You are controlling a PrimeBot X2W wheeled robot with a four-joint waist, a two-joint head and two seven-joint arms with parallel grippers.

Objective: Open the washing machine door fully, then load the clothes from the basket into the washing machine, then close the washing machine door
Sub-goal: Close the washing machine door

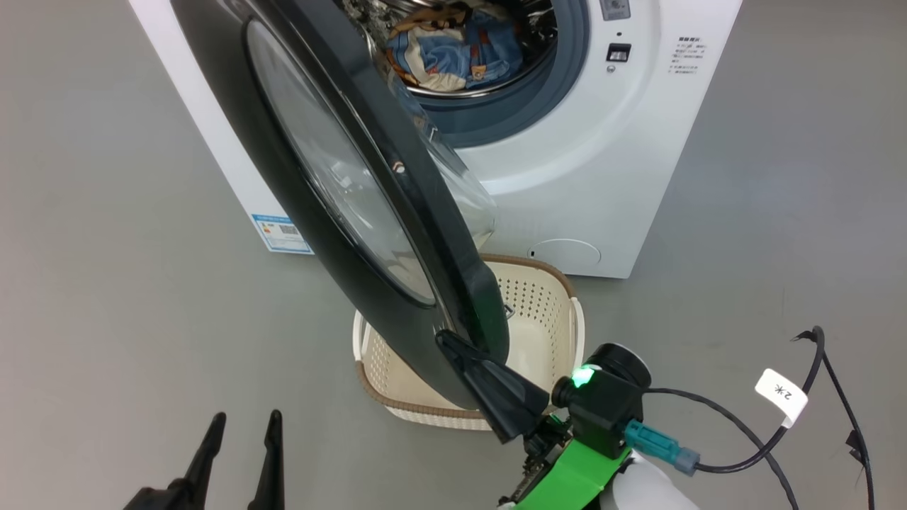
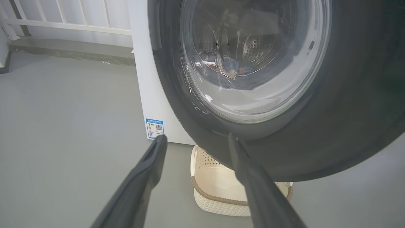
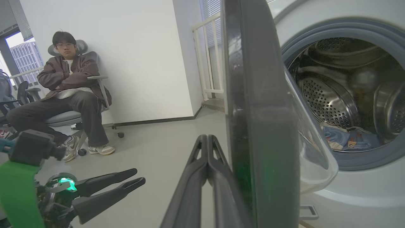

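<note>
1 grey floor [image 1: 106, 319] w/ basket [image 1: 538, 312]; white wall [image 3: 142, 63].

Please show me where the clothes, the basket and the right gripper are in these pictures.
clothes [image 1: 453, 57], head view, on the blue fabric in the middle.
basket [image 1: 538, 312], head view, on its perforated inner wall.
right gripper [image 3: 207, 137], right wrist view, at its closed fingertips.
</note>
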